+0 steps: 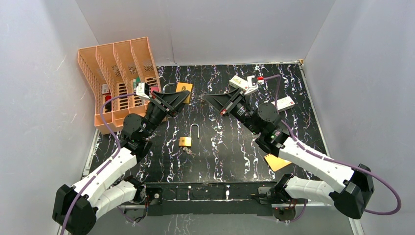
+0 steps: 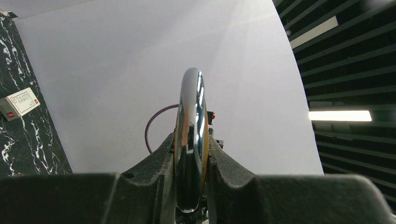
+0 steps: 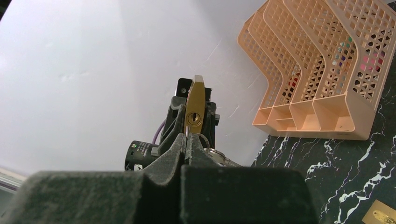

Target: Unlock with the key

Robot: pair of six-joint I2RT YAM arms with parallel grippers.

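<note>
A brass padlock [image 1: 184,88] with a steel shackle hangs above the table, and my left gripper [image 1: 189,96] is shut on its body. In the left wrist view the shiny shackle [image 2: 191,107] rises from between the pads of the left gripper [image 2: 191,140]. My right gripper [image 1: 205,96] faces it from the right, a short gap away. In the right wrist view the right gripper [image 3: 187,138] is shut on the key, whose ring and spare keys [image 3: 219,154] stick out beside the pads. The padlock's keyhole [image 3: 194,117] sits just beyond the fingertips.
A second brass padlock [image 1: 185,141] with a raised shackle lies mid-table, a small key bunch [image 1: 189,152] beside it. An orange file rack [image 1: 117,83] stands at the back left. White labelled boxes [image 1: 285,103] lie at the back right. An orange card [image 1: 276,162] lies under the right arm.
</note>
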